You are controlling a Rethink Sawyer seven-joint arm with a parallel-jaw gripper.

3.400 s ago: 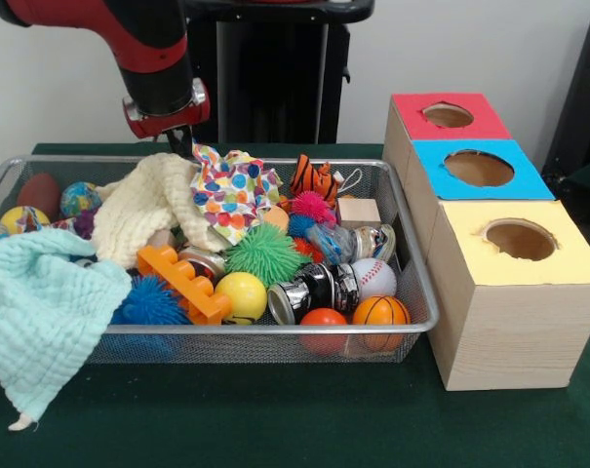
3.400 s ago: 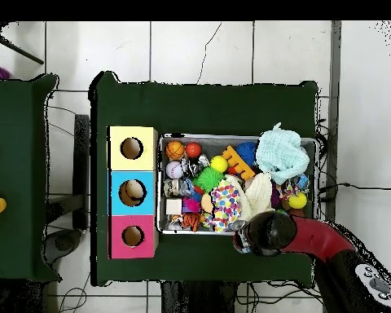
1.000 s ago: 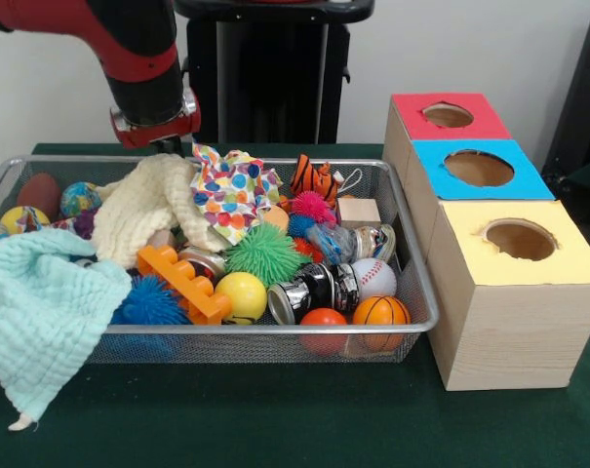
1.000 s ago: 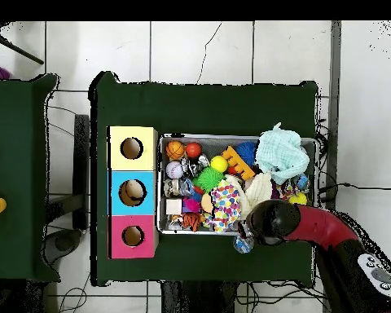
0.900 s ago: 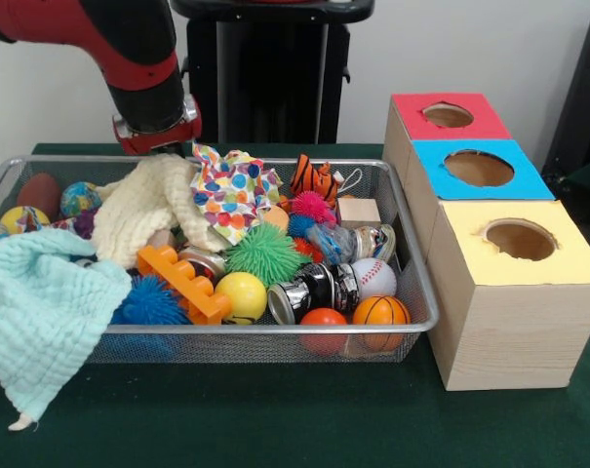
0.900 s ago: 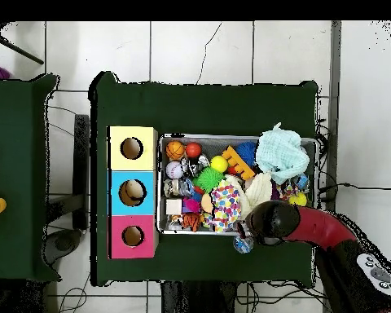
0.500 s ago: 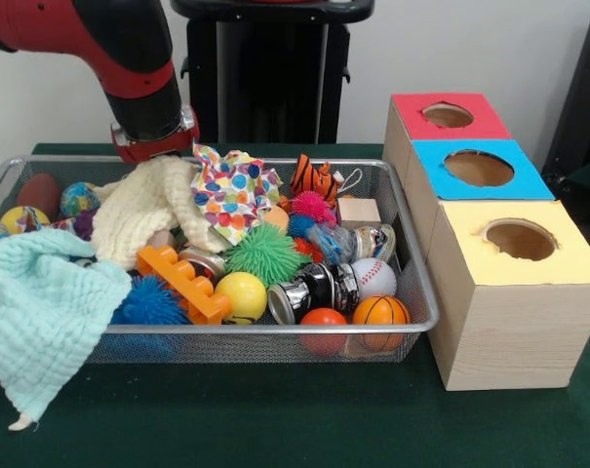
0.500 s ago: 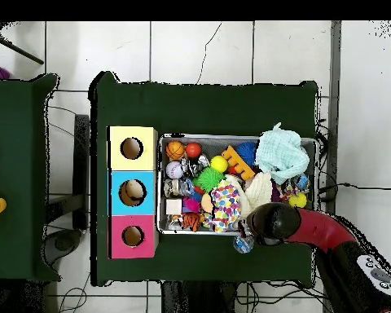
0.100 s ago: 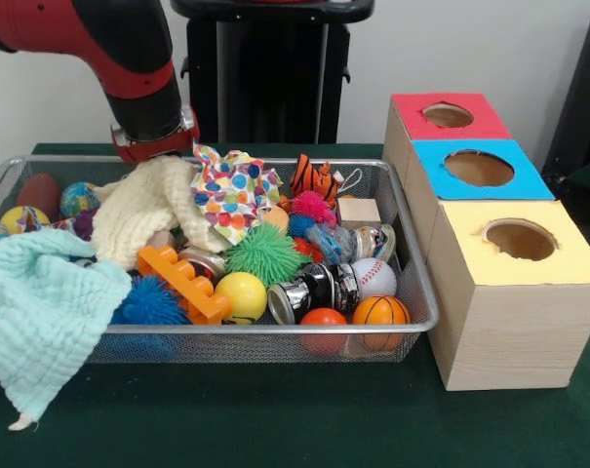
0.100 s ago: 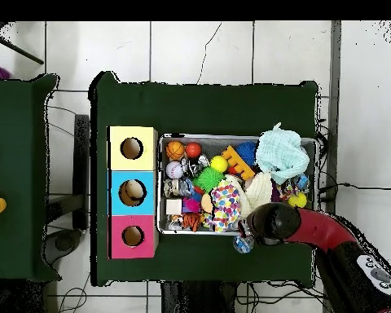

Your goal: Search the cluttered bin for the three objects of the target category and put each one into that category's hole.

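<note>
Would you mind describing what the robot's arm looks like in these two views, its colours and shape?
The arm is thick and rounded, with a glossy red shell and a black cylindrical section below it. That black section ends in a red ring with small metal fittings at the wrist. From overhead the arm shows as a red tube ending in a round black cap, with grey buttons near its base. The gripper's fingers cannot be made out.
</note>
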